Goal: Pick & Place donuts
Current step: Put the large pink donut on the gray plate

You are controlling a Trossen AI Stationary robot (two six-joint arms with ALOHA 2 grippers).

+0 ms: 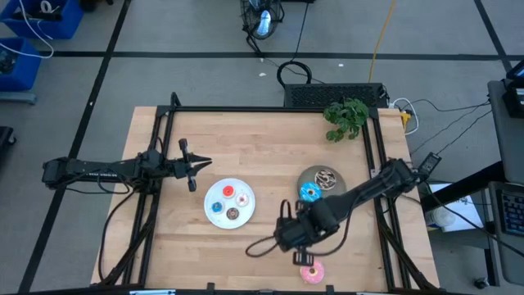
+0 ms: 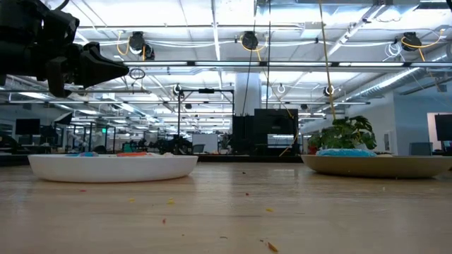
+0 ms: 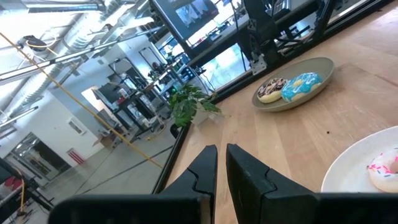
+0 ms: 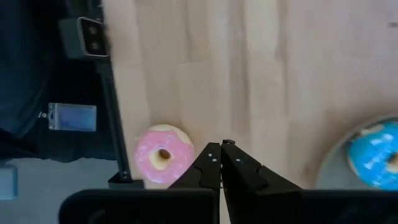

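The larger pink-iced toy ring donut point(image 1: 312, 273) lies alone at the bench's near edge, looking light, rigid and smooth; I'd pinch across its ring. The right gripper point(image 1: 300, 256) hovers just beside it, jaws closed and empty. The left gripper point(image 1: 196, 163) waits far left, jaws closed.

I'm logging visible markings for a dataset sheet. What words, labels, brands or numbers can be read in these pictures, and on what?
No text can be read in any view.
Monitor in the room behind: its screen content is too blurred to read.
Small grey tag beside the table edge: nothing on it is legible.
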